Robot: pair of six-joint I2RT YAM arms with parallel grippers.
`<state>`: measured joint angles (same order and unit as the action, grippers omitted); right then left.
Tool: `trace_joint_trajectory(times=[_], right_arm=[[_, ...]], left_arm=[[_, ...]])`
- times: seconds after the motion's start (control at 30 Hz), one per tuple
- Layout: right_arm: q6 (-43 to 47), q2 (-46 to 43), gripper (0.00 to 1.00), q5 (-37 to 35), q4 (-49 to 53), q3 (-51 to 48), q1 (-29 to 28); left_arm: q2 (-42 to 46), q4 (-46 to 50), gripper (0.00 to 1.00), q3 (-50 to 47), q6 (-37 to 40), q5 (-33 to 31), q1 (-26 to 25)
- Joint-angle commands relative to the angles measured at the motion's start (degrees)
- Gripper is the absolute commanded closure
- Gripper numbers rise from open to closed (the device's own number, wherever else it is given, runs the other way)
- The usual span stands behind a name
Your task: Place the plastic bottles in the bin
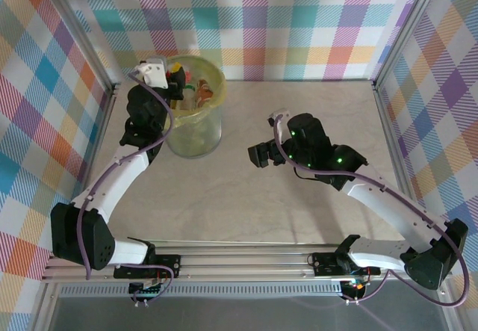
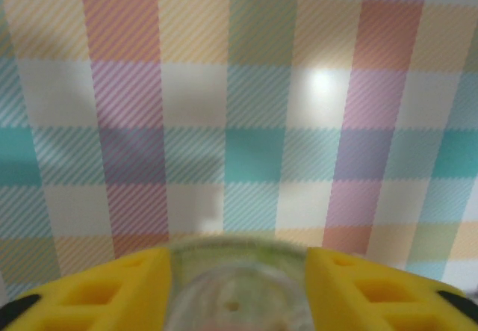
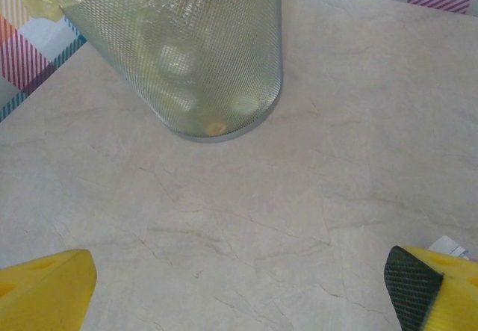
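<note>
The bin point(image 1: 196, 125), a round translucent bucket lined with a yellow-green bag, stands at the back left of the table. Inside it lie plastic bottles point(image 1: 202, 90) with orange and red labels. My left gripper point(image 1: 177, 84) hovers over the bin's left rim. In the left wrist view, the base of a clear plastic bottle point(image 2: 237, 297) sits blurred between the sharp yellow fingers point(image 2: 134, 286) of the left gripper point(image 2: 237, 260), which stand apart. My right gripper point(image 1: 258, 155) hangs open over bare table right of the bin. Nothing lies between the fingertips of the right gripper point(image 3: 239, 290).
The bin's meshed wall point(image 3: 202, 54) shows at the top of the right wrist view, with pale bottle shapes point(image 3: 178, 62) behind it. Plaid walls point(image 1: 299, 25) enclose the marble table point(image 1: 299, 219) on three sides. A metal rail point(image 1: 246, 260) runs along the near edge.
</note>
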<state>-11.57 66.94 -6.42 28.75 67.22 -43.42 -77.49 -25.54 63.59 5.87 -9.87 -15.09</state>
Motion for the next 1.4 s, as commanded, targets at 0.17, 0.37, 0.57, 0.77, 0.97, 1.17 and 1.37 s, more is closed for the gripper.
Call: trace_joint_trajectory(times=[0.17,0.37,0.57,0.77,0.97,1.17,1.37], right_arm=[[-0.6,0.6,0.0,1.5,-0.8,-0.3,0.5],[-0.8,0.3,0.0,1.4,-0.5,-0.4,0.6],[-3.1,0.6,0.0,-1.0,1.8,1.2,1.2],[-7.2,3.7,0.0,-2.4,10.6,5.7,7.4],[-6.7,9.4,0.0,8.2,15.7,6.4,21.2],[-2.8,17.6,0.0,15.2,16.3,8.6,31.3],[2.2,26.2,0.0,20.1,15.7,12.0,38.1]], left_arm=[[5.0,5.6,0.33,0.3,-2.7,-2.7,0.3],[8.4,11.7,0.27,1.0,-5.3,-6.9,0.4],[11.2,20.0,0.27,2.9,-10.7,-9.5,0.6],[10.4,36.2,0.27,11.5,-16.7,-10.9,0.6],[9.7,52.1,0.15,19.5,-22.0,-8.2,0.7],[13.7,54.0,0.0,17.9,-25.6,-1.6,0.7],[17.1,53.8,0.0,14.5,-27.6,0.6,0.7]])
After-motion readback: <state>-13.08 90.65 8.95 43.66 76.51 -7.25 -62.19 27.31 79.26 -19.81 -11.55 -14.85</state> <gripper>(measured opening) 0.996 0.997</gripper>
